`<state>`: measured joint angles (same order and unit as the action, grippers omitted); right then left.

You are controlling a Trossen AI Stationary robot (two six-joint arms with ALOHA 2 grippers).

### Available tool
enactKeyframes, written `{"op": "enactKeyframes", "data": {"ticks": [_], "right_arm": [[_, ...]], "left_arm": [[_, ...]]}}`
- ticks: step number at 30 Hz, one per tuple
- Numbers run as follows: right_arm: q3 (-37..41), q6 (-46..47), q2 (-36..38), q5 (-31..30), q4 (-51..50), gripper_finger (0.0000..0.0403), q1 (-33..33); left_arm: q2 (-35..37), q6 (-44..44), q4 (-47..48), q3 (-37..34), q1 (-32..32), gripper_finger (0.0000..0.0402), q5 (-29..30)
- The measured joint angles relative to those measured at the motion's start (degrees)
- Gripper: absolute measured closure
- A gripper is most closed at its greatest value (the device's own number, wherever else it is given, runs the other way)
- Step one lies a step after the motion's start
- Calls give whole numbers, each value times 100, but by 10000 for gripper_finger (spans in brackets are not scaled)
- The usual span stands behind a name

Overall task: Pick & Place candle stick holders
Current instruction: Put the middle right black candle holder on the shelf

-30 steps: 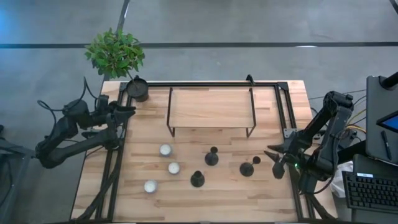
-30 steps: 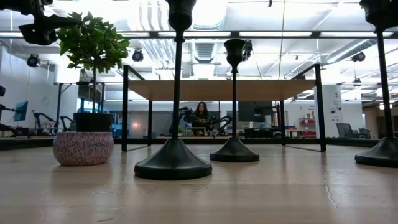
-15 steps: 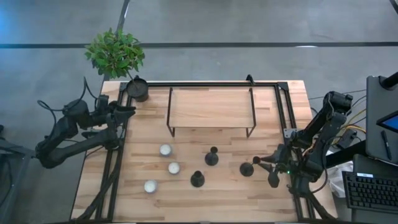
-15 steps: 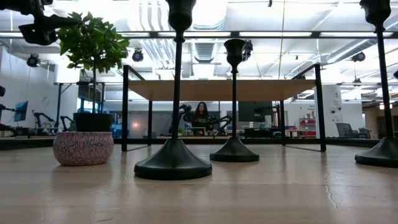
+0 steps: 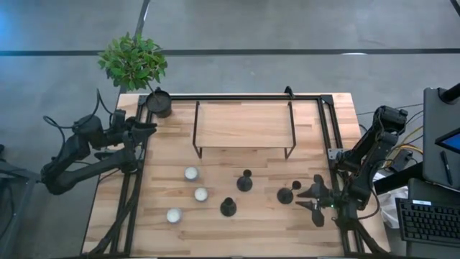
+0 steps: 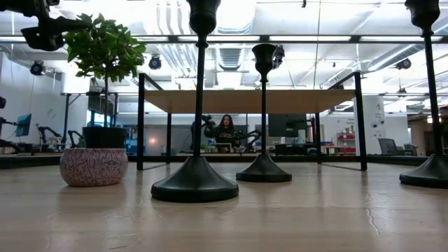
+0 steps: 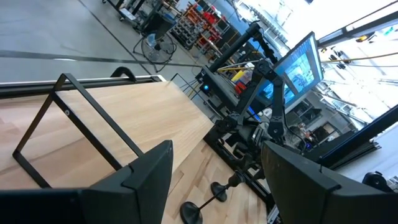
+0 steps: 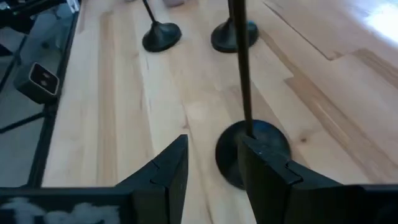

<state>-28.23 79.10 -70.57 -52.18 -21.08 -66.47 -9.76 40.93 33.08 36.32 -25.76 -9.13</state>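
Matte black, likely metal, the three slim-stemmed candle stick holders (image 5: 245, 181) stand on the pale wooden desk (image 5: 165, 173) in front of the shelf: stiff, bottom-heavy, easily tipped. Best taken low on the stem. The right pincer (image 5: 314, 199) hovers open beside the nearest holder (image 8: 252, 151); the left pincer (image 7: 214, 180) waits open.

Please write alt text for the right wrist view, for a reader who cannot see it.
The right gripper has its jaws open, low over the wooden table, facing the nearest candle stick holder. Two more candle stick holders stand farther off.
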Motion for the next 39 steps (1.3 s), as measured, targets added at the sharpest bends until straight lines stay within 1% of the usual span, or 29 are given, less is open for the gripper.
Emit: {"op": "enactKeyframes", "data": {"ticks": [7,12,21,32,39], "right_arm": [[114,136,-51,-31,-146,232,14],[114,45,-196,-150,-139,223,68],[87,-99,-337,-199,-83,236,481],[59,-360,-302,-195,163,255,660],[59,-953,-299,-195,585,272,894]], "left_arm": [[0,0,0,0,1,161,-1],[0,0,-1,0,2,161,-2],[0,0,0,0,2,161,-2],[0,0,-2,0,2,161,-2],[0,0,-1,0,2,161,1]]}}
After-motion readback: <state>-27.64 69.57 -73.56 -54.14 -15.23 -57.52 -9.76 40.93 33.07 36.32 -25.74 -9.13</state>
